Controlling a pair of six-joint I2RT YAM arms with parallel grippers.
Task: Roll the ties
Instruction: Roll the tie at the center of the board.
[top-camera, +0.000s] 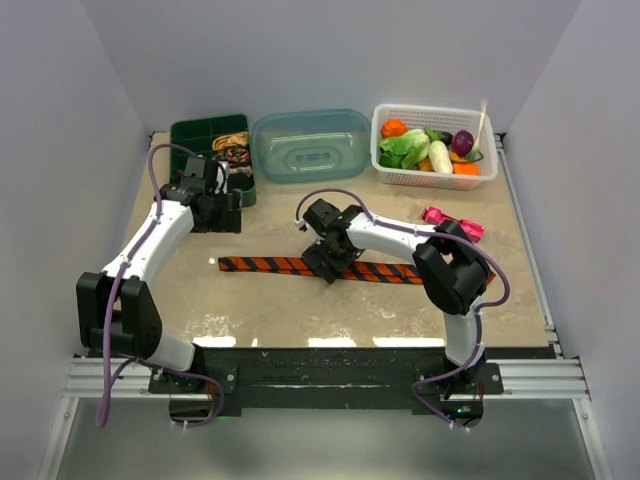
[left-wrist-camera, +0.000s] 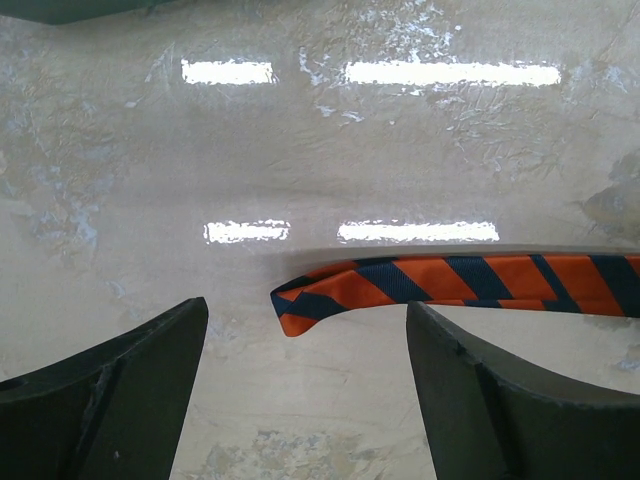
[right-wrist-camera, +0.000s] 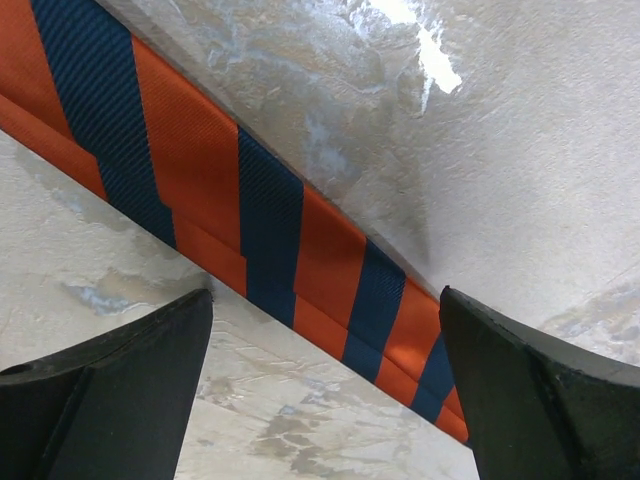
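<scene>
The orange tie with dark diagonal stripes (top-camera: 290, 266) lies flat and unrolled across the middle of the table. Its left end (left-wrist-camera: 300, 310) shows in the left wrist view, just ahead of my open, empty left gripper (left-wrist-camera: 305, 400). In the top view my left gripper (top-camera: 218, 220) hovers behind that end, near the green tray. My right gripper (top-camera: 323, 264) is low over the tie's middle. In the right wrist view the tie (right-wrist-camera: 270, 230) runs diagonally ahead of my open right gripper (right-wrist-camera: 325, 390), and neither finger holds it. Small rolled ties (top-camera: 236, 151) sit in the green tray.
A green compartment tray (top-camera: 200, 133) stands at the back left. A clear teal lidded box (top-camera: 310, 143) is beside it. A white basket of toy vegetables (top-camera: 436, 176) is at the back right. A pink flat gadget (top-camera: 452, 222) lies just behind the right arm's elbow.
</scene>
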